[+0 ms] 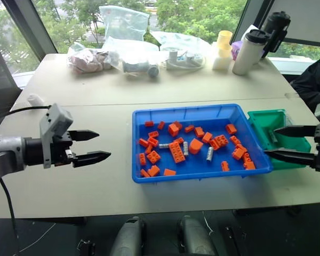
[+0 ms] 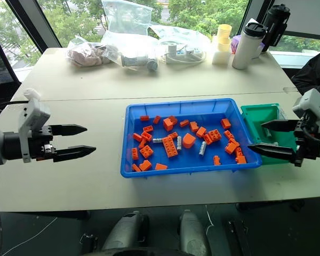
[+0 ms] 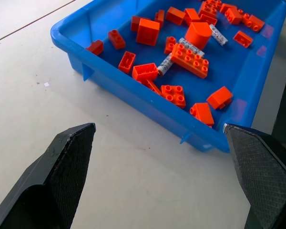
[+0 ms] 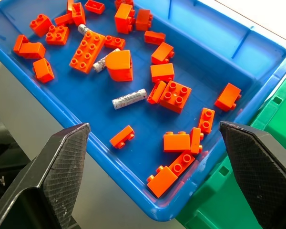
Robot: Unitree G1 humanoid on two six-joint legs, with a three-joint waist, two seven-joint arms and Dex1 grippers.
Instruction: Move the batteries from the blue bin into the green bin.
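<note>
Black fingers of the left gripper [image 1: 96, 145] stand spread wide with nothing between them, hovering over bare table [image 1: 69, 106] well to the left of the blue bin [image 1: 149, 176] and pointing toward it. In the left wrist view its near corner lies ahead of the pads.

Blue bin, mid-table, holds a scatter of orange bricks [image 1: 176, 151] and, among them, the batteries — one [image 1: 164, 145] lying flat at the left of the cluster, one [image 1: 185, 148] beside the long brick, and one [image 1: 209, 154] alone on bare blue floor further right. From the right wrist the lone battery [image 4: 129, 98] lies apart from the bricks, while another [image 4: 106, 59] touches a rounded brick [image 4: 119, 65]. All batteries seen are in the blue bin.

Just right of it, touching its rim, sits the green bin [image 1: 266, 118]; its inside is partly hidden by the right gripper, so I cannot tell its contents.

Last on the right, the right gripper [image 1: 280, 142] hangs over the seam between the two bins — jaws wide apart, empty, tips aimed left at the bricks.

Along the far edge lie plastic bags [image 1: 122, 50], a white bottle [image 1: 248, 52] and a yellow cup [image 1: 224, 37].
</note>
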